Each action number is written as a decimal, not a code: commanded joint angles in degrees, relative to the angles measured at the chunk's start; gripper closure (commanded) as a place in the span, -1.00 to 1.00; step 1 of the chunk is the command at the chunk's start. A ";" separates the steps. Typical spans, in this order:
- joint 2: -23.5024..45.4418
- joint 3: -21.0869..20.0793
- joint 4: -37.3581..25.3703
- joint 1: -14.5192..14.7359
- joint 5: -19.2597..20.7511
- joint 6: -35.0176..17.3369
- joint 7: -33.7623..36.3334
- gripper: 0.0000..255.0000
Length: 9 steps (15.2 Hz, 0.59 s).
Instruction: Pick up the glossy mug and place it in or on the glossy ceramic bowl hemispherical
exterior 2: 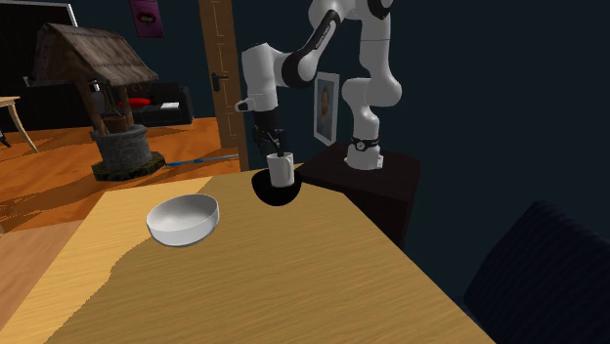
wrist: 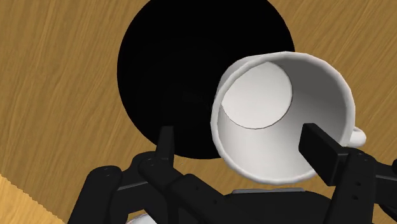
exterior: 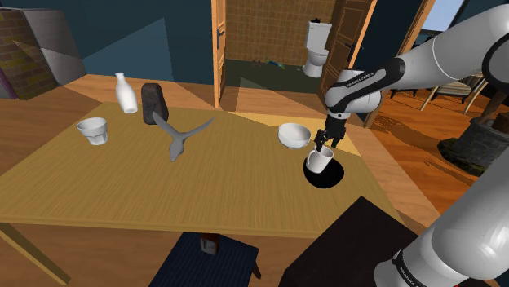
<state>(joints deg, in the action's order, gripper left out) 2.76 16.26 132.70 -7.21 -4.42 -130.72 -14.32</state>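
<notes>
Here, right of centre in the shoulder view, the glossy white mug (exterior: 320,161) sits tilted in the black hemispherical bowl (exterior: 330,180). The all-black gripper (exterior: 327,140) above stands wide, one finger (wrist: 323,150) inside the mug, clasping nothing.

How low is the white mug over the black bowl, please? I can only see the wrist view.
Observer: In the second exterior view, the mug has its base at or just below the rim of the black bowl. I cannot tell whether it rests inside.
Operator: Thank you. Is anything else standing close by?
Observer: Yes, a white bowl stands on the table apart from the black one, towards the shoulder view's left.
</notes>
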 commanded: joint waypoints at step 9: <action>-3.14 0.10 -2.10 0.00 1.41 5.11 1.09 -1.00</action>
<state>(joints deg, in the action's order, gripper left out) -0.37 16.36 130.62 -7.21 -3.01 -125.62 -13.24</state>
